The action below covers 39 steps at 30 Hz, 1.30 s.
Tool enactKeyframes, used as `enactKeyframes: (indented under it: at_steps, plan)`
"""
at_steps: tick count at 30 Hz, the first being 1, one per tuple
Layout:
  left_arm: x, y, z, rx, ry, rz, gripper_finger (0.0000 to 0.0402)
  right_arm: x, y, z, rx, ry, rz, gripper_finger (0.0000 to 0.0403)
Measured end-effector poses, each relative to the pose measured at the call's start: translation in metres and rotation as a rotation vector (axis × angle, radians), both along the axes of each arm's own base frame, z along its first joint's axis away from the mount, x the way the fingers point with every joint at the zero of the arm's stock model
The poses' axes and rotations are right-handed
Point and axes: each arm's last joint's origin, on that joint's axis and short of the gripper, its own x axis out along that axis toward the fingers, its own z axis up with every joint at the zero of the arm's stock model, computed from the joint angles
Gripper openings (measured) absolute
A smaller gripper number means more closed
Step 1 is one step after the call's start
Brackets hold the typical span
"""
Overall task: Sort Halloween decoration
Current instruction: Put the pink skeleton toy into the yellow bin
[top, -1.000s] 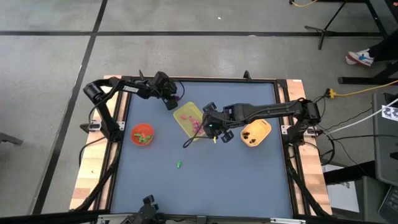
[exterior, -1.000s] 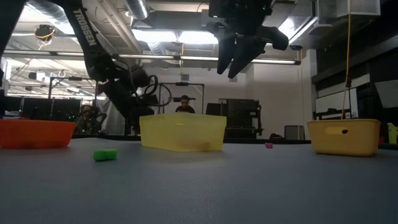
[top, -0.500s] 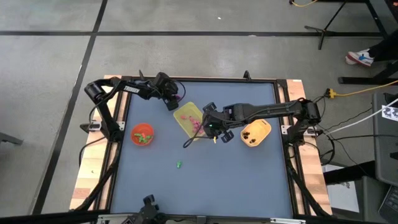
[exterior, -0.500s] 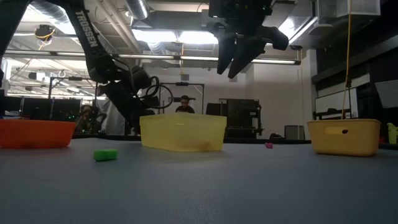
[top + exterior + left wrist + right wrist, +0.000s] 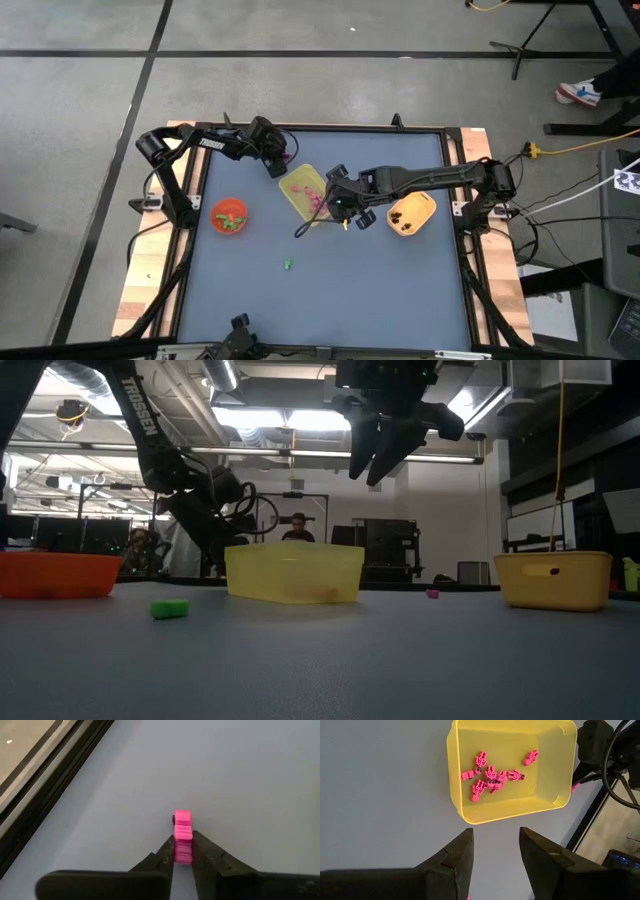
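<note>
Pink ribbed trinket (image 5: 183, 837) pinched in left gripper (image 5: 183, 851), apparently on grey table (image 5: 240, 780); right gripper (image 5: 496, 851) open above

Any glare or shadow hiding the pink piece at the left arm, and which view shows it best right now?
Left wrist view: even light, no glare, the pink piece sharp between the left gripper fingers. Low view: bright ceiling lights behind, arms dark silhouettes, piece not visible. High view: evenly lit, piece too small to make out. Right wrist view: yellow tray clear, soft shadows.
</note>
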Motion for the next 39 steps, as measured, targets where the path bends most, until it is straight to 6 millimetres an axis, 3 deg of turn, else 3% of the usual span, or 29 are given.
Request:
enactKeyframes:
  at_steps: [6, 15, 28, 33, 39]
  plan:
    - [0.000, 0.000, 0.000, 0.001, 0.000, 0.002, 0.0010, 0.000, 0.000, 0.000, 0.000, 0.000, 0.000, 0.0156]
    - [0.000, 0.001, 0.002, -0.022, -0.021, 0.040, 0.0010, 0.000, 0.000, 0.000, 0.000, 0.000, 0.000, 0.0156]
    - [0.014, 0.008, 0.056, 0.056, -0.189, 0.056, 0.0010, -0.001, 0.000, 0.000, 0.000, 0.010, 0.000, 0.0156]
    - [0.026, -0.001, 0.073, 0.042, -0.262, 0.049, 0.0010, -0.004, -0.001, -0.002, 0.022, 0.027, -0.060, 0.0156]
    - [0.047, -0.031, 0.084, 0.038, -0.296, -0.059, 0.0010, -0.008, -0.004, -0.003, 0.042, 0.065, -0.093, 0.0156]
